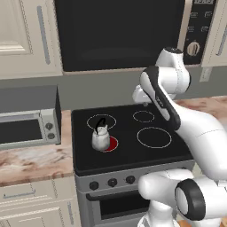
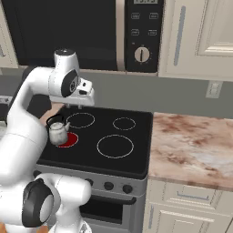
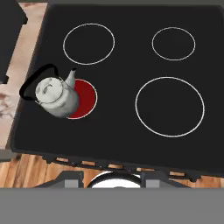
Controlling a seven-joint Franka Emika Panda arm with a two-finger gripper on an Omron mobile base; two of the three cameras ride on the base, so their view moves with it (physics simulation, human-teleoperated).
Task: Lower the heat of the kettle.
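One burner glows red under the kettle (image 1: 100, 138), and the arm hangs high above the stove (image 3: 131, 65).

Four rings mark the black cooktop; the front left one (image 3: 84, 99) is lit, and the kettle sits on its left edge, partly off the red disc. The gripper (image 2: 81, 104) hovers well above the back of the cooktop, fingers spread apart and empty as far as these views allow. The step in hand looks like the approach: nothing is touched yet. The knobs (image 1: 111, 181) sit in a row on the front panel below the cooktop, so the next move calls for dropping down and forward to the knob for that burner, though which one serves it cannot be told.
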